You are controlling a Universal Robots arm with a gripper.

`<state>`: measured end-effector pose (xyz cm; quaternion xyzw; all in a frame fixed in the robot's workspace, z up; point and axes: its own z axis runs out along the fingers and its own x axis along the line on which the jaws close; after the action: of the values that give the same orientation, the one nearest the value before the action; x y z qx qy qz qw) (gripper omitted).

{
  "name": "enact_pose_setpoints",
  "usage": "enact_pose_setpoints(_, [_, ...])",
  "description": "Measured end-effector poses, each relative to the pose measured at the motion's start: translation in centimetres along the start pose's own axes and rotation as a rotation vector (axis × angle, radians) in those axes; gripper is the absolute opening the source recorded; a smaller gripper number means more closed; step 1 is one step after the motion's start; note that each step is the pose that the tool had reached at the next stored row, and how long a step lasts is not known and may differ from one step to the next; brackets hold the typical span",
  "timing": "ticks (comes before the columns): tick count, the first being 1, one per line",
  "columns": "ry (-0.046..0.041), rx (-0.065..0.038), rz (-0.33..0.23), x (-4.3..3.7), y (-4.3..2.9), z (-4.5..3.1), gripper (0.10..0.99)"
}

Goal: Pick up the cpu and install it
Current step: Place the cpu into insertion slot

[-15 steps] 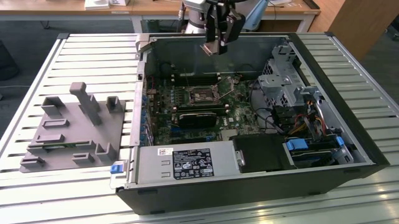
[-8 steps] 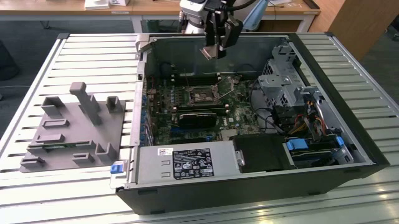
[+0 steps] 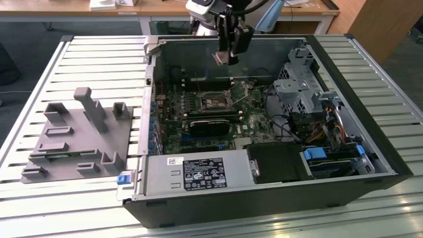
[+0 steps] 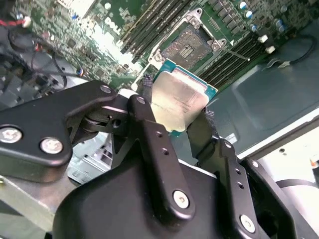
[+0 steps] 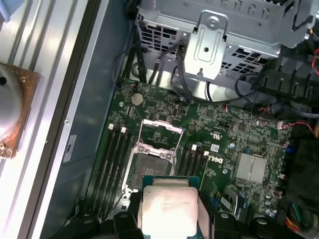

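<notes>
Pincer: the pincer [image 4: 174,113] is closed on the cpu [image 4: 179,97], with 2 black fingers [image 4: 152,139] pinching opposite edges.
Cpu place: held in the air over the open computer case [image 3: 264,201], above the motherboard [image 5: 224,124] and near its bare socket [image 5: 155,162].
Doing it well: probably keep the chip level, squared to the socket frame, and gripped lightly.
Materials: flat square chip with a dull silvery lid and green rim; shiny metal socket frame; slatted metal worktop [image 3: 39,208].

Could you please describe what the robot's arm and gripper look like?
The gripper is matte black, with hinged linkage fingers bearing small holes and silver screw heads. In the exterior view, the arm's wrist is pale silver-grey.
</notes>
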<state>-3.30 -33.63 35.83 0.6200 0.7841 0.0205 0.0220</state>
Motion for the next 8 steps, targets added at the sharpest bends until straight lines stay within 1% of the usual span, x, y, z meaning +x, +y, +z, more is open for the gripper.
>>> enact_pose_setpoints(3, [-0.0009, 0.000, 0.016, 0.00, -0.02, 0.20, 0.533])
enact_pose_setpoints(8, [-0.0015, 0.000, 0.020, 0.02, -0.07, 0.58, 0.533])
